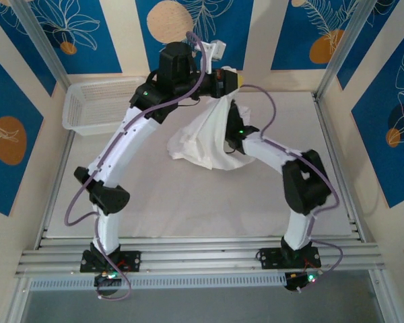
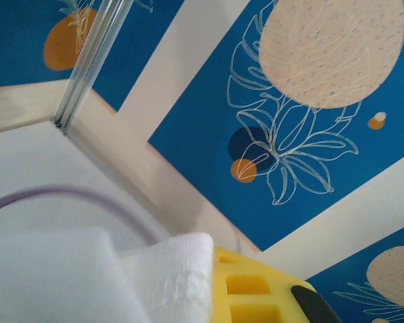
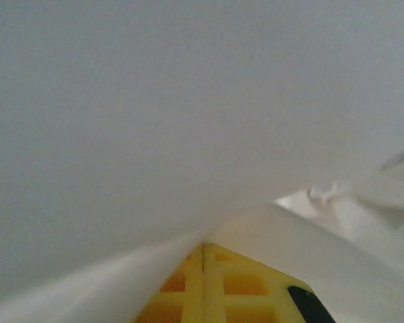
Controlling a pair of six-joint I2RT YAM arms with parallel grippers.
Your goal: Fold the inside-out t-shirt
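Observation:
The inside-out t-shirt (image 1: 200, 138) is plain white cloth. It hangs bunched from a raised point down to the table at the back centre. My left gripper (image 1: 229, 78) is up high and shut on the shirt's top edge. In the left wrist view a cloth corner (image 2: 175, 276) sits against the yellow finger (image 2: 256, 289). My right gripper (image 1: 234, 126) is lower, tucked into the hanging cloth. In the right wrist view its yellow fingers (image 3: 236, 282) are pressed together, with white cloth (image 3: 188, 121) gathering at their tip and draping over them.
A white mesh basket (image 1: 97, 104) stands at the table's back left corner. Metal frame posts (image 1: 337, 50) rise at the back corners. Blue patterned walls surround the white table (image 1: 188, 202). A purple cable (image 2: 74, 195) loops near the left gripper.

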